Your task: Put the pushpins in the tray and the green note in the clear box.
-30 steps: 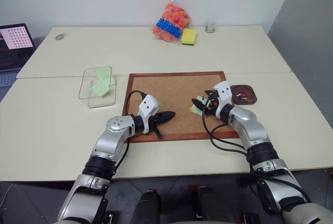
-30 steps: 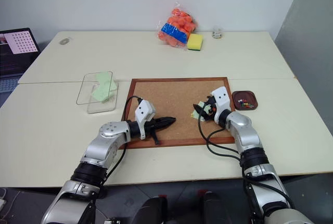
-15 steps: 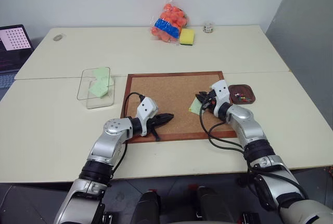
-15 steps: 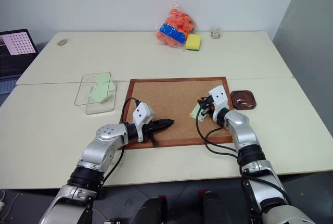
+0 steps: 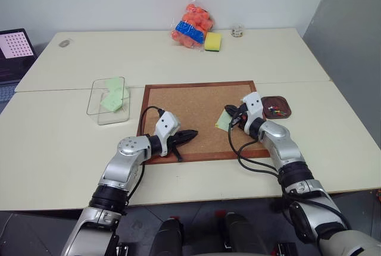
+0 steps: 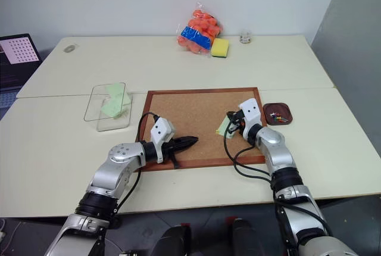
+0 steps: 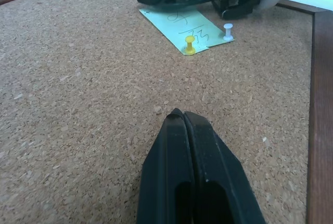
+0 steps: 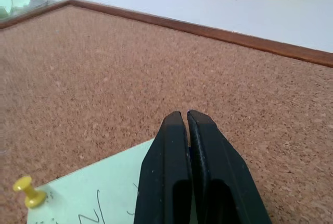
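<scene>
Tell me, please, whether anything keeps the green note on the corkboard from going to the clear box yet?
Yes. A yellow pushpin and a white pushpin stand in the green note, fixing it to the corkboard. The clear box lies beyond the board's left edge.

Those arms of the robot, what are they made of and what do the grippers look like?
Both arms are silver-grey metallic shells with black joints. Each wrist carries a white block, with a loose black cable looping from it. The left gripper and right gripper each end in two slim, tapered black fingers of ribbed plastic.
</scene>
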